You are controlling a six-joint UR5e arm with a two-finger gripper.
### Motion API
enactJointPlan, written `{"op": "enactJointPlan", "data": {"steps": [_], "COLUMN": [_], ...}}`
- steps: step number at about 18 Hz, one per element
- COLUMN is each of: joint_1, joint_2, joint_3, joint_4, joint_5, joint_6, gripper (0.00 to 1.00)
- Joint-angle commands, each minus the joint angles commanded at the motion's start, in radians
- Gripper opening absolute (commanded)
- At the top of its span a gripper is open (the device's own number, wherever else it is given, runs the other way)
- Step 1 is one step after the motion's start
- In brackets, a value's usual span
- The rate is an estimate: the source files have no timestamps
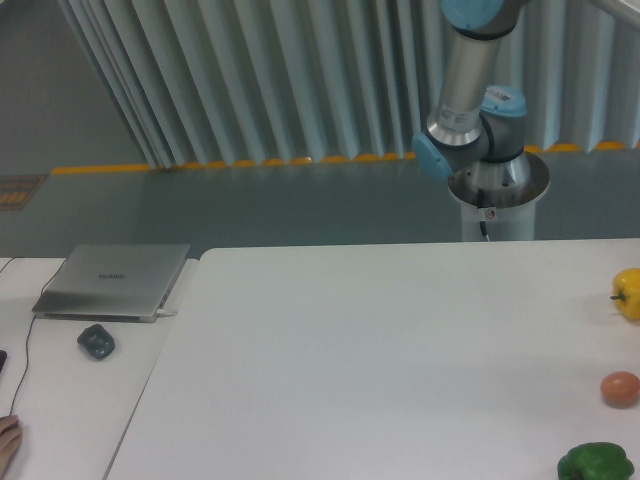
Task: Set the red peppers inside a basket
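- The red pepper does not show anywhere in this view, and I cannot tell where it is.
- My gripper is outside the picture too, so I cannot tell whether it is released or clenched on something.
- Of my arm (466, 80) only the part near the base shows: a grey upright link with light blue joint caps, rising out of the top edge of the picture.
- It stands on a round metal pedestal (497, 195) behind the far edge of the white table (370, 350).
- At the table's right edge lies a yellow pepper (627, 292), partly cut off by the frame.
- Below it, nearer the camera, sits a small orange-brown egg-shaped thing (620, 387), apart from the yellow pepper.
- In the bottom right corner lies a green pepper (596, 463), near the egg-shaped thing but not touching it.
- On a second white surface to the left rests a closed silver laptop (113, 280).
- Just in front of the laptop lies a dark mouse (96, 341), with a thin cable (25, 350) running past it toward the camera.
- At the bottom left corner a person's fingertips (8, 440) show at the frame edge.
- Behind everything hang pale vertical blinds (250, 80) above a grey floor with a yellow striped line (200, 165).
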State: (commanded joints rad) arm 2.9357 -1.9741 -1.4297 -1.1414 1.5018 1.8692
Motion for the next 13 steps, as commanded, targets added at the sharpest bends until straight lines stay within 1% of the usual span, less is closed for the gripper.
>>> {"op": "enactJointPlan", "data": {"steps": [3,5,6,8,10,11,13], "joint_1": [0.039,0.042,0.042,0.051,0.054,0.054,0.054], "joint_2": [-0.032,-0.043,-0.051,-0.057,-0.057,-0.051,-0.032], "joint_3": [0.002,0.002,0.002,-0.002,-0.009,-0.011,-0.018], "joint_4": [0.046,0.060,0.069,0.072,0.080,0.086,0.081], "joint_5": [0.000,0.000,0.000,-0.003,-0.031,-0.035,-0.035], "joint_6": [0.094,0.103,0.116,0.146,0.159,0.162,0.162], "gripper": [0.26,0.27,0.32,0.49,0.93,1.00,1.00]}}
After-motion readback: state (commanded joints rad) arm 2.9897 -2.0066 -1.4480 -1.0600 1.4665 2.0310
